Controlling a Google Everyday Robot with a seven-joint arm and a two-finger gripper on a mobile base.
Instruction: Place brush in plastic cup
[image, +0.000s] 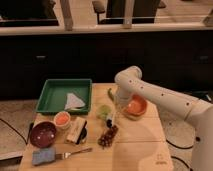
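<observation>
Gripper (113, 112) beside plastic cup (103, 111) (brush indistinct)

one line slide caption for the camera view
Robot gripper at the pale green plastic cup, between a green tray and an orange bowl on a wooden table.

Matt pale wood is being shown by the table (140, 147) and the block (76, 130); smooth translucent plastic by the plastic cup (102, 111), right beside which the gripper (112, 116) on the glossy white-shelled arm (165, 97) is being held; shiny metal is being shown by the fork (75, 152)
</observation>
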